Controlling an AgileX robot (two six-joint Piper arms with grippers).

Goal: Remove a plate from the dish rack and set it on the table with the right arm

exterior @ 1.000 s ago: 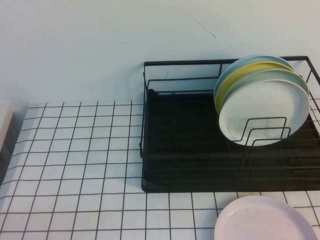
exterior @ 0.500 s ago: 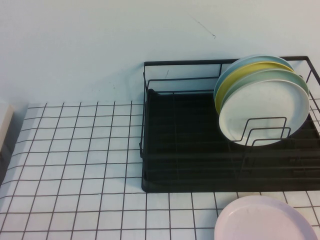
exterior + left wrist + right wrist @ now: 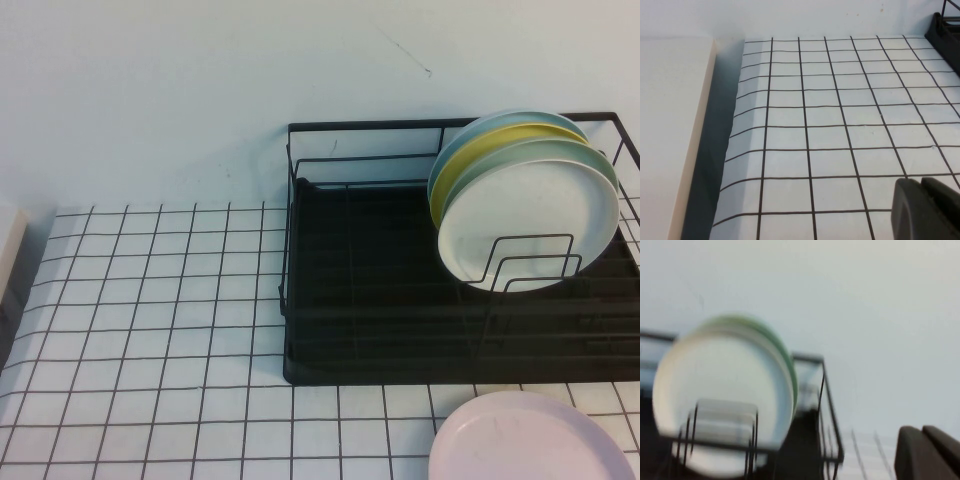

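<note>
While both arms are out of the high view, entries run near to far.

Pink plate (image 3: 530, 438): smooth, round, flat on the desk at the near edge, just in front of the rack.

Desk (image 3: 150, 330): white sheet, thin black square grid; broad bare stretch left of the rack; its left edge drops beside a pale slab (image 3: 670, 140).

Left pincer (image 3: 927, 210): matte black, low over the bare grid; fingers pressed together, holding nothing.

Right pincer (image 3: 930, 452): black, facing the stacked plates from in front, apart from them; fingers together, empty.

Dish rack (image 3: 380, 290): black wire, rectangular, black tray base, upright loops; left part unoccupied.

Plate (image 3: 530, 225): glossy white face and rim; on edge at the rack's right end, face toward the camera, leaning back on a mint plate, a yellow plate (image 3: 500, 140) and a pale blue plate (image 3: 490, 122); wire loops cross its lower face.
</note>
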